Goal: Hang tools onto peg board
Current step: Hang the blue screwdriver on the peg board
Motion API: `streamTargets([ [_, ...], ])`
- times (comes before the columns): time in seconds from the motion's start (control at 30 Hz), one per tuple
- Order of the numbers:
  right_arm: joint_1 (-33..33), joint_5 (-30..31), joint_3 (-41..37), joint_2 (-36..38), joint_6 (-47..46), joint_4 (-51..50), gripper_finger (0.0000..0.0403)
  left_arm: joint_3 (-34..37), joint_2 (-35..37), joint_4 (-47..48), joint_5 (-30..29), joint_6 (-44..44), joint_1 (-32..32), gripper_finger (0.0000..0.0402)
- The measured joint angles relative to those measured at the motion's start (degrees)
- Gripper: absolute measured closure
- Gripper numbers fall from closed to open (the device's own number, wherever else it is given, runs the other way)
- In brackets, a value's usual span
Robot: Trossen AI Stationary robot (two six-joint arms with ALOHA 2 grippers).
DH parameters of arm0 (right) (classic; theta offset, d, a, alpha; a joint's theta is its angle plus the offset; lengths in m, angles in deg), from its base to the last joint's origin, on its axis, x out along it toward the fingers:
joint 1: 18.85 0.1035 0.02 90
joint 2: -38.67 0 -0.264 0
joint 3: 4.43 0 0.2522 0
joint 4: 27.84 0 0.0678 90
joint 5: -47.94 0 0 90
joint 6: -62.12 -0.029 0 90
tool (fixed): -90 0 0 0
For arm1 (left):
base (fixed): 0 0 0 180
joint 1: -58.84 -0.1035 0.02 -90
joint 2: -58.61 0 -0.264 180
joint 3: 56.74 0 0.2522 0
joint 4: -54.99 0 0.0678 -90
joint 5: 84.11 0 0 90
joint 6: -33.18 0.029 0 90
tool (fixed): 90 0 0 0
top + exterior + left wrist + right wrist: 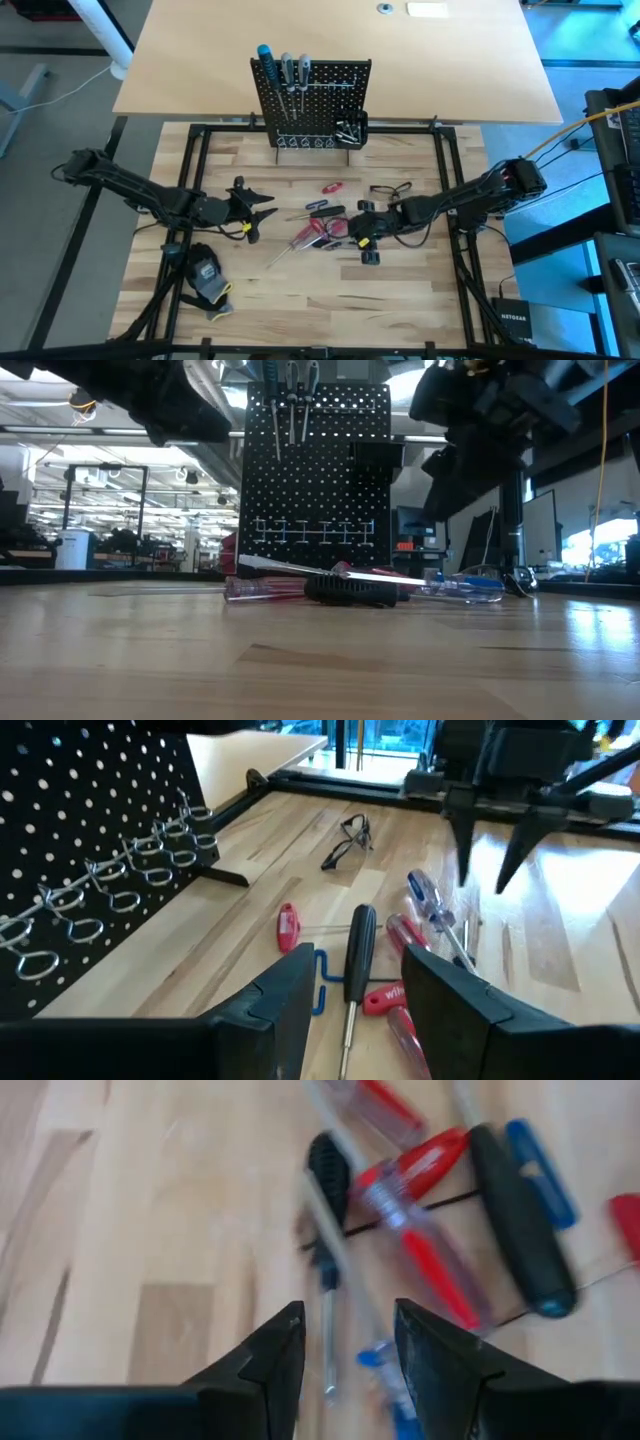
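The peg board [312, 100] stood upright at the far edge of the butcher-block table [230, 310] with the job looking only partly done: three screwdrivers, one with a blue handle [265, 58] and two grey ones, hung from its top row, while the row of wire hooks [130, 885] lower down was bare and the small black bin [350, 130] held something silvery that could not be made out. Most of the tools remained in a loose pile [322, 228] near the middle of the table, red-handled drivers crossed over a black-handled one [358, 952] and a blue one [428, 898], so that lifting any single tool meant working around its neighbours. The right gripper [345, 1342] hovered just over that pile with its fingers apart and nothing between them; the left gripper [352, 988] waited just left of the pile, likewise parted and empty. A pair of safety glasses [345, 838] lay to the right of the pile, toward the back, a small red-handled hex key sat nearby, and a black-and-yellow glove [207, 275] rested at the near left, clear of the work.
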Motion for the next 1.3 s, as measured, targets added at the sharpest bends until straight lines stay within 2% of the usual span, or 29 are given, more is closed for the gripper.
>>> streamTargets([
  [0.27, 2.1, -0.14, -1.49, -4.44, 0.07, 5.27, 0.0246, 0.0, -2.25, -3.2, -0.01, 0.67, -0.56, 0.0259],
  [0.63, 2.36, -4.5, -1.47, -10.49, -0.03, 9.41, 0.0246, 0.0, -2.38, -3.08, -0.01, 0.66, -0.74, 0.0259],
  [0.93, 2.32, -2.66, -1.45, -11.7, 0.46, 11.44, 0.0246, 0.0, -2.38, -3.03, -0.01, 0.66, -0.74, 0.0259],
  [1.13, 2.14, 1.83, -1.43, -11.85, 1.9, 12.22, 0.0246, 0.0, -2.38, -3.22, -0.01, 0.66, -0.8, 0.0259],
  [1.3, 1.44, 1.39, -1.4, -12.7, 1.88, 12.31, 0.0246, -0.02, -2.38, -3.95, -0.01, 0.66, -1.09, 0.0259],
])
